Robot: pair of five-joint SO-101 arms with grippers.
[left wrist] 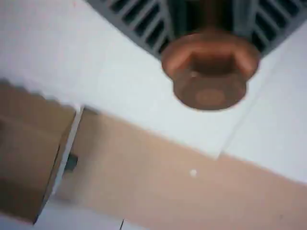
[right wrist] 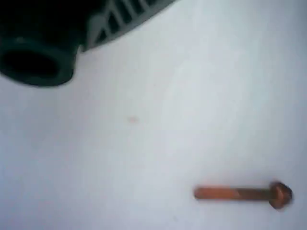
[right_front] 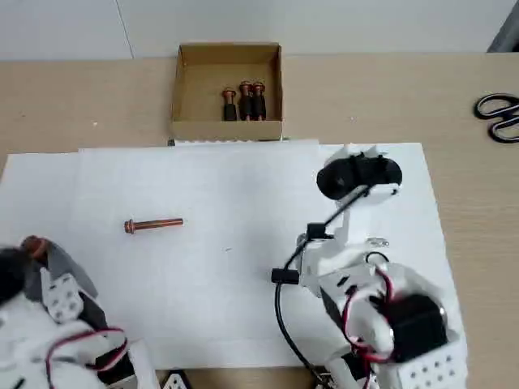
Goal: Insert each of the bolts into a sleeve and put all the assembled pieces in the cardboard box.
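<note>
A black sleeve [right wrist: 36, 64] is sitting close to the camera at the edge of the picture, its round open end facing the lens and showing a dark hollow bore. A grey ribbed part of the fingers [right wrist: 120, 19] is lying right against the sleeve's side, and the slats of its ribbing are showing plainly. Beyond them a white surface [right wrist: 192, 96] is spreading across the view. A copper-coloured bolt [right wrist: 240, 193] is lying flat on it, well apart from the sleeve, with its shank pointing broadly toward the sleeve's side of the scene and its flanged head facing away. A small brownish speck [right wrist: 133, 119] is sitting on the white between the sleeve and the bolt.
</note>
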